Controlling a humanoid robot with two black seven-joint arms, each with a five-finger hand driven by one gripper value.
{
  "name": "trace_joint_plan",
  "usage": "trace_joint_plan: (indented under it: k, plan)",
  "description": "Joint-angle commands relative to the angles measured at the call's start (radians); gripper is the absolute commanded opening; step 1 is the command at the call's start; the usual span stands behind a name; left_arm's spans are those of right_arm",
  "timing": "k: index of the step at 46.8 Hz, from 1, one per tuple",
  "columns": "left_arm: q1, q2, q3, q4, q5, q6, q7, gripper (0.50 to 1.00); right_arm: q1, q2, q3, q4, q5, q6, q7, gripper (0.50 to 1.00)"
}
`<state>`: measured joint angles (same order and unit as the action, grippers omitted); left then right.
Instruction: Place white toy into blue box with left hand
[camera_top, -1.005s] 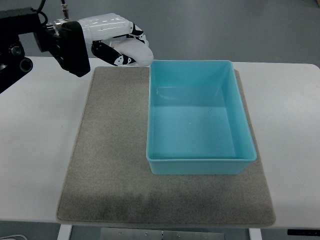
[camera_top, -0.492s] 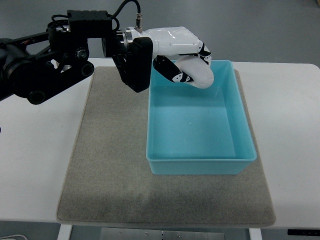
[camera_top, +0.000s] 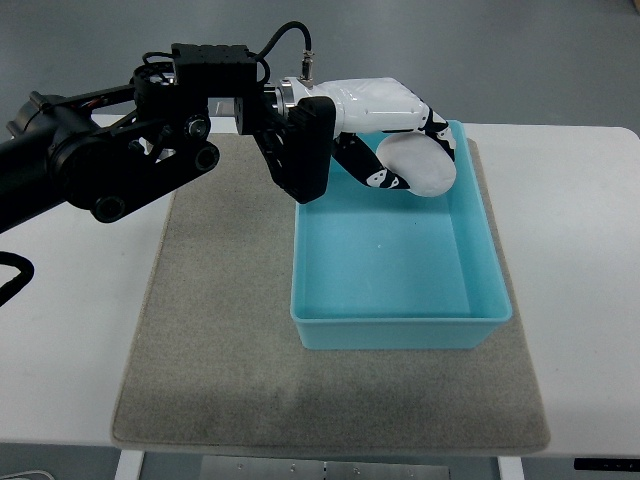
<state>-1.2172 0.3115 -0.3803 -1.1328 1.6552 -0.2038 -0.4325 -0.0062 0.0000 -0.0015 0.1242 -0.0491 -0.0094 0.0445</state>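
Reaching in from the left, the left hand (camera_top: 395, 140) grips the white toy (camera_top: 420, 168) above the blue box (camera_top: 480, 225).

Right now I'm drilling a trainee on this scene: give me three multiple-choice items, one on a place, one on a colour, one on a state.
1. Where is the left hand?
A. over the box's far part
B. beside the mat
C. below the table

2. What colour is the box?
A. red
B. blue
C. black

3. What is the state of the toy?
A. lying in the box
B. on the mat
C. held in the hand

A: the hand hangs above the box's far end.
B: its walls are light blue.
C: the fingers curl round the toy.
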Motion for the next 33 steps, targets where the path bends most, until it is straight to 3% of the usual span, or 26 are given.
trace_joint_plan:
  k: [1,15,16,18,19,26,33]
  plan:
    - [0.041,0.003,0.009,0.001,0.001,0.0,0.0,0.885,0.0,0.0,0.0,0.0,0.0,0.0,0.0,0.936]
    - [0.085,0.014,0.009,0.004,0.0,0.0,0.001,0.885,0.0,0.0,0.0,0.0,0.0,0.0,0.0,0.936]
    - [0.085,0.014,0.009,0.004,-0.005,0.0,0.001,0.893,0.0,0.0,0.0,0.0,0.0,0.0,0.0,0.936]
    - [0.082,0.014,0.005,0.005,-0.017,0.001,0.001,0.985,0.0,0.0,0.0,0.0,0.0,0.0,0.0,0.936]
    - [0.081,0.015,0.0,0.004,-0.018,0.003,0.001,0.994,0.0,0.0,0.0,0.0,0.0,0.0,0.0,0.936]
    - [0.076,0.067,-0.006,0.004,-0.103,0.006,0.0,0.994,0.0,0.0,0.0,0.0,0.0,0.0,0.0,0.936]
    - [0.073,0.15,0.004,0.005,-0.383,0.009,0.0,0.994,0.0,0.0,0.0,0.0,0.0,0.0,0.0,0.936]
